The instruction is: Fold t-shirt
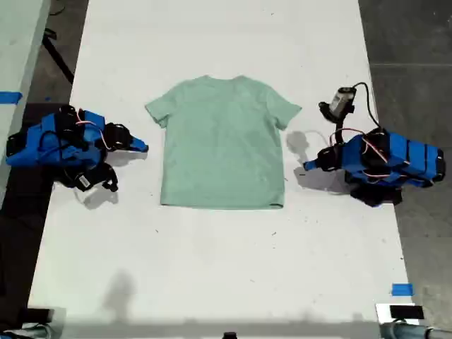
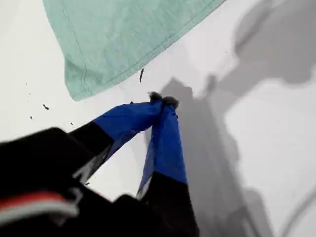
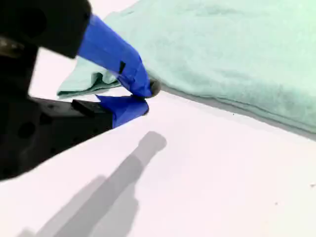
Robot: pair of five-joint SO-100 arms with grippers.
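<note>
**Mint t-shirt laid flat between two closed grippers**

A long white table (image 1: 226, 268) is seen from above in the exterior view. The t-shirt (image 1: 222, 145) is spread flat on it, a little above the middle of that view. The collar is turned toward the top of the view, the hem toward the bottom, and both short sleeves are spread out to the sides.

One blue arm is seen at each side of the shirt, lying low on the table. At the exterior view's right, my first gripper (image 1: 308, 166) is pointed at the shirt's side edge and kept just apart from it. In the first wrist view its jaws (image 2: 163, 101) are seen closed tip to tip with nothing held, and a hemmed corner of the cloth (image 2: 123, 34) lies beyond them.

At the exterior view's left, my second gripper (image 1: 143, 147) is aimed toward the shirt below the sleeve, clear of the fabric. In the second wrist view its jaws (image 3: 144, 98) are pressed together and empty, with the sleeve and body (image 3: 237, 54) just behind.

A small grey device with a black cable (image 1: 342, 102) is seen above the first arm. A strip of blue tape (image 1: 401, 289) is stuck near the table's lower right corner in the exterior view.
</note>
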